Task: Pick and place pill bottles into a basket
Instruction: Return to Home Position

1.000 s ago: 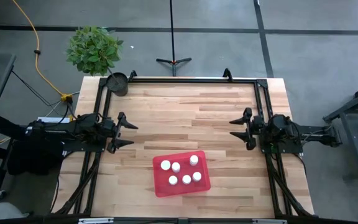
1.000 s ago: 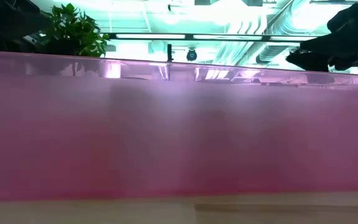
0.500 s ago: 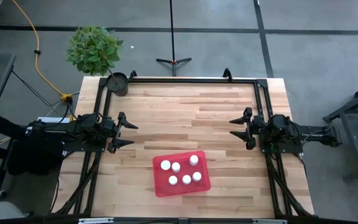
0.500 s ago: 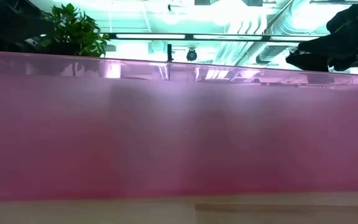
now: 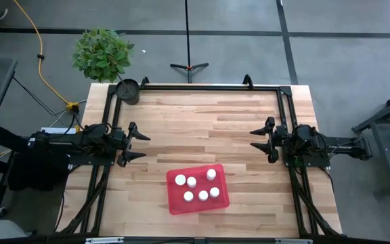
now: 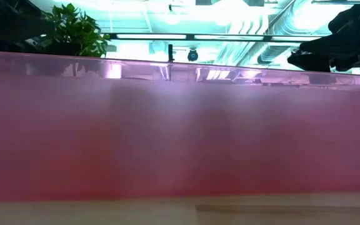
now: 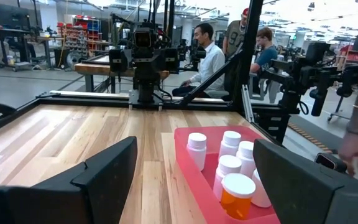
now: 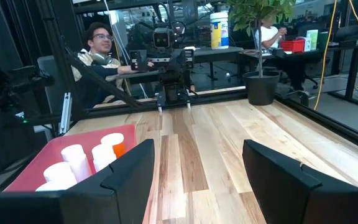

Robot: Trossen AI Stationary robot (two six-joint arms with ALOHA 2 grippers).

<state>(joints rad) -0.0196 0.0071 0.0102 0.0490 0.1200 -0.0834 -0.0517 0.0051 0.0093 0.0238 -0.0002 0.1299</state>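
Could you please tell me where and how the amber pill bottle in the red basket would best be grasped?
Probably by its white cap, coming straight down: the amber pill bottle stands upright in the basket, crowded by other bottles, so its sides look hard to reach.

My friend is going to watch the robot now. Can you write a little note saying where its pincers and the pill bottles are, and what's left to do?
The left pincer is open and empty, at the left side of the light wooden table.
The right pincer is open and empty, at the right side.
All six small white-capped pill bottles stand in the shallow translucent red plastic basket, which lies between the arms.
Done: no bottle shows on the table outside the basket.
Left: probably nothing to pick up.
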